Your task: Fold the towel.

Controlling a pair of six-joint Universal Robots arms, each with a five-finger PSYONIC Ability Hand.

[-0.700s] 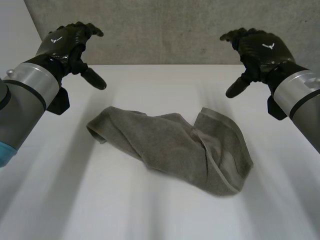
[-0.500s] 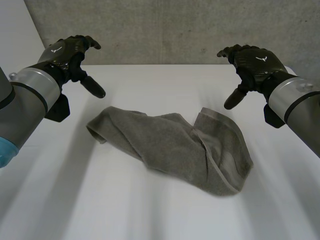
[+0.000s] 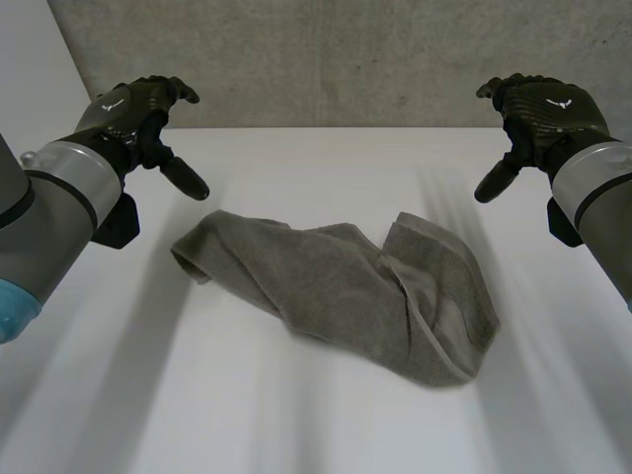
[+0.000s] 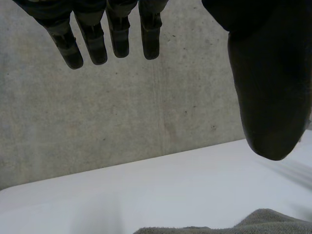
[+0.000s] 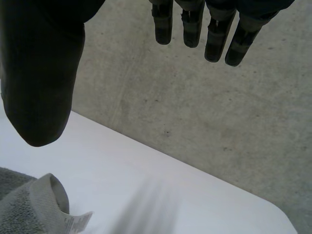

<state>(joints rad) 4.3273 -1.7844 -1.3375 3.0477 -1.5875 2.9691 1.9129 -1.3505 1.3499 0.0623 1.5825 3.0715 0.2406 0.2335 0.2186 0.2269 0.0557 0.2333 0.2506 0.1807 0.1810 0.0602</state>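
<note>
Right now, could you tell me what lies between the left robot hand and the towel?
Bare table, by the head view; the left robot hand is clear of the towel.

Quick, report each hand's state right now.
Left hand: open, holding nothing, clear of the towel.
Right hand: open, holding nothing.

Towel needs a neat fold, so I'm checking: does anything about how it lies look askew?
Yes. The towel lies bunched and slanted on the table, not flat; its end nearer the right hand is doubled over, a label poking out.
</note>
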